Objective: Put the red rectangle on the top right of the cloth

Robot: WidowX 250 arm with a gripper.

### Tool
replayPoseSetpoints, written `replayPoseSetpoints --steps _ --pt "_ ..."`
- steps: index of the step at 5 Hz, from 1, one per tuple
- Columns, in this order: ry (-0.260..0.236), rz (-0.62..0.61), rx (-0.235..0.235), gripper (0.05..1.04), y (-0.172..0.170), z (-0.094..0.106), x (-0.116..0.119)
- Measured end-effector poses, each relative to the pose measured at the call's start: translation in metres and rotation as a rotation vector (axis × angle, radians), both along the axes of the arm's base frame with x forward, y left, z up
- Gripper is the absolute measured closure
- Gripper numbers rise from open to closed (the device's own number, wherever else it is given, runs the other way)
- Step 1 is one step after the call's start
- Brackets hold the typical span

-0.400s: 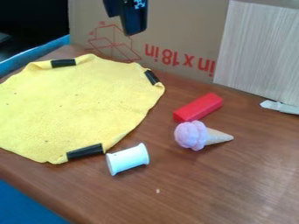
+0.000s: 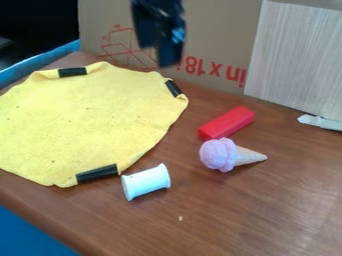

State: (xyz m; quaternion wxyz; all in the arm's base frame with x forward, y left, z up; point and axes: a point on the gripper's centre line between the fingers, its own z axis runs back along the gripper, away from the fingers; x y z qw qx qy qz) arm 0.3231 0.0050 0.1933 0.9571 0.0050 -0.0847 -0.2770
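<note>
Red rectangle [image 2: 227, 122] is located on the wooden table [image 2: 267, 210], right of the yellow cloth [image 2: 87, 120] and well apart from it. Seen from the gripper [image 2: 162, 50], the block lies to the right, nearer and below; the gripper is held up in front of the cardboard [image 2: 220, 30], above the cloth's right part. Block's long axis is run diagonally, near left end to far right end, so a grasp across the short width is called for, with the wrist turned to match. Main risk: the toy ice cream [image 2: 230, 155] is set right against or just beside the block's near side, contact can't be confirmed; it could be nudged on descent. Gripper state can't be told from this angle. No block is seen at it, so pick is judged still to be done. Target is taken as the far right part of the cloth, by the black strip [image 2: 173, 88] there.

Versus earlier frame: gripper has been lowered and shifted slightly right. Block, cloth, ice cream and white spool [image 2: 146, 182] are unmoved.
</note>
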Motion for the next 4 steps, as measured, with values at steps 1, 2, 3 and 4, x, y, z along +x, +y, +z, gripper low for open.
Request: replayPoseSetpoints --steps 1,2,3,4 --pt "-0.046 0.040 -0.056 0.083 -0.013 -0.025 0.014" --pt "-0.028 0.090 -0.084 0.083 -0.025 -0.060 0.035" --pt "-0.055 0.155 -0.102 0.083 -0.033 -0.087 0.069" --pt "-0.070 0.211 -0.153 0.083 -0.039 -0.099 0.094"
